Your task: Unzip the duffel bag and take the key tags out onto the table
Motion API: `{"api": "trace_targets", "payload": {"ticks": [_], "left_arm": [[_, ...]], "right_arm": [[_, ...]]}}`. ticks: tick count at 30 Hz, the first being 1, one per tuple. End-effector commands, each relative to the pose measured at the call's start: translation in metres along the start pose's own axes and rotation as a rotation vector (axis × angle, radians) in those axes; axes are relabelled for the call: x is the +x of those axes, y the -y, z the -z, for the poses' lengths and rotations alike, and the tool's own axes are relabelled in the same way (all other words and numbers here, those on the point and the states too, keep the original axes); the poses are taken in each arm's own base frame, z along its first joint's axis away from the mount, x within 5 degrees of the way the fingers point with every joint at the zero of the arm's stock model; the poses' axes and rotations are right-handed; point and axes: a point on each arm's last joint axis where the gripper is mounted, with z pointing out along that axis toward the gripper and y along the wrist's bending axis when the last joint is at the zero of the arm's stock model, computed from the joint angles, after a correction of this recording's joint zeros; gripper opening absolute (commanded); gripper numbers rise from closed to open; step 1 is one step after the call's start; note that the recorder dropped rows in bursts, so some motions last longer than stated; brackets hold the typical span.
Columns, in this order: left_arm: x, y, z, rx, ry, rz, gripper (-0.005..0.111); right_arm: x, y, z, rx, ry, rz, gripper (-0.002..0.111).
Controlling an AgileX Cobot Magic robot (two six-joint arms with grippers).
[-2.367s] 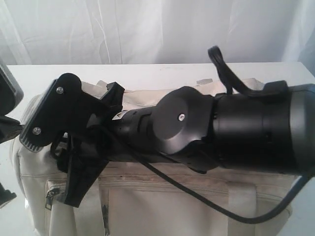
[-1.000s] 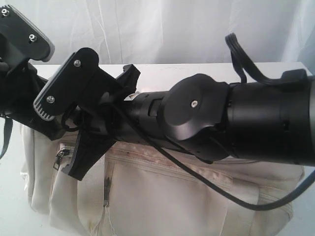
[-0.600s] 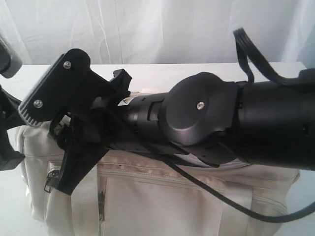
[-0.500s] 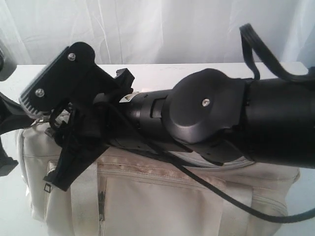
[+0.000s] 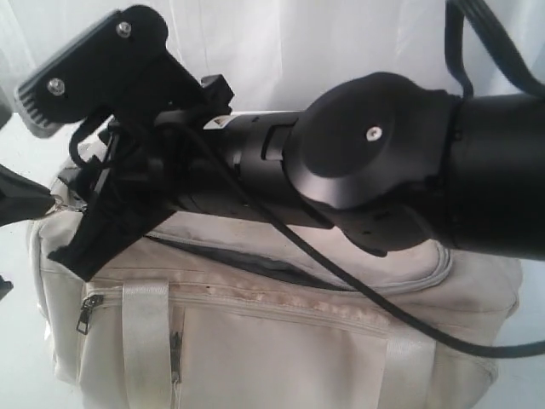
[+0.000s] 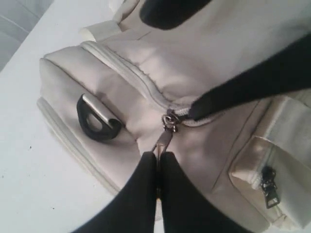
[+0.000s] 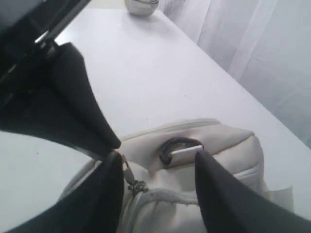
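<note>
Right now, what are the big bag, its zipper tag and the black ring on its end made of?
The duffel bag looks like cream cloth, matte; it creases and sags softly. The zipper pull is probably metal: it glints silvery. The D-ring is smooth, black and hard-looking, plastic or coated metal, I can't tell; its straight bar shines grey.

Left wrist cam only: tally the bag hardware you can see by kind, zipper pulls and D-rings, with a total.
Zipper pulls: 2 (main pull pinched in the left gripper; side-pocket pull)
Black D-ring: 1
Total: 3
</note>
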Motion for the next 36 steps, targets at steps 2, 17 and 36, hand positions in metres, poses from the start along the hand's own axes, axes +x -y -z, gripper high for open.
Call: {"api": "trace_targets", "payload": {"ticks": [2, 17, 36], "left_arm": [[-0.006, -0.005, 0.02, -0.057, 0.103, 0.012, 0.0], [-0.016, -0.01, 0.023, -0.115, 0.222, 0.002, 0.0], [-0.016, -0.01, 0.023, -0.116, 0.223, 0.002, 0.0]], "right_arm": [[-0.011, -0.002, 0.0, -0.09, 0.007, -0.009, 0.045], [0.003, 0.001, -0.008, -0.147, -0.058, 0.009, 0.03], [0.012, 0.005, -0.002, -0.128, -0.177, 0.249, 0.026]]}}
